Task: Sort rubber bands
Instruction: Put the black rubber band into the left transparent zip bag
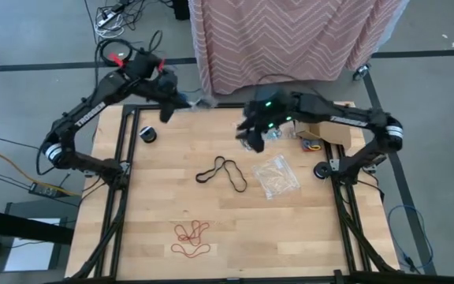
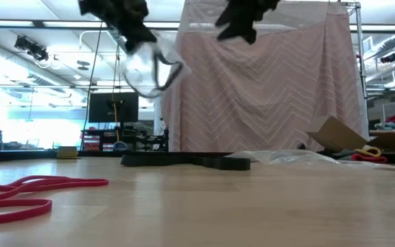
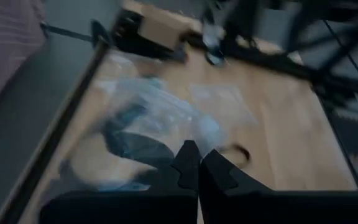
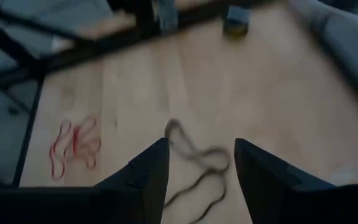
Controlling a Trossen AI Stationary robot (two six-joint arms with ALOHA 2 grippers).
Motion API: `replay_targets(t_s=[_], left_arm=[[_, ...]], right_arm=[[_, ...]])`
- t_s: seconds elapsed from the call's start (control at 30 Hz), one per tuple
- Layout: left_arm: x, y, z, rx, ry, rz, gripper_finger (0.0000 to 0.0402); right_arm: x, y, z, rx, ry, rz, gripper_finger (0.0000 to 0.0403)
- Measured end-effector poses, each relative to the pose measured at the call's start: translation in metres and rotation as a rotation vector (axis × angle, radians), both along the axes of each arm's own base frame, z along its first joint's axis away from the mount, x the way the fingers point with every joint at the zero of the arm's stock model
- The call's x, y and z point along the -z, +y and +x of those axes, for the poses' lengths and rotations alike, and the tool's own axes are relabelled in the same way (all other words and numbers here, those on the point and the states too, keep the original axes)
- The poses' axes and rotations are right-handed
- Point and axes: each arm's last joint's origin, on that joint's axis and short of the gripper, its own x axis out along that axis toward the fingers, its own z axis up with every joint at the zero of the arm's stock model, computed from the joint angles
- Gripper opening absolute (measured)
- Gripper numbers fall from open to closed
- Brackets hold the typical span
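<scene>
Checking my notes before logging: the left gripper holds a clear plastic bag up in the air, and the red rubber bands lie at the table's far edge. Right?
Not quite. The high view shows the red rubber bands near the table's near edge. The left gripper does hold the clear plastic bag aloft.

The premises were a robotics lab or workshop: a wooden surface (image 1: pixel 164 205) in a black metal frame (image 1: pixel 124 158), grey concrete floor (image 1: pixel 22 47) with loose cables (image 1: pixel 117 16), a chevron-patterned curtain (image 2: pixel 273 89), ceiling strip lights (image 2: pixel 33 48), monitors (image 2: pixel 112 106) behind.
</scene>
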Motion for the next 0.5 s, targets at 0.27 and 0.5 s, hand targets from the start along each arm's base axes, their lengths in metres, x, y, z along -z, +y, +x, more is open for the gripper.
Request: replay_targets(t_s=[0.27,0.5], left_arm=[[-0.018,-0.032,-0.028,0.021,0.015,0.051,0.0000],[-0.040,-0.059,-0.053,-0.009,-0.065,0.067,0.0000]], right_arm=[[0.080,0.013,0.056,-0.166,0.227,0.076,0.0166],[0.156,0.006,0.091,-0.223,0.345,0.170,0.0164]])
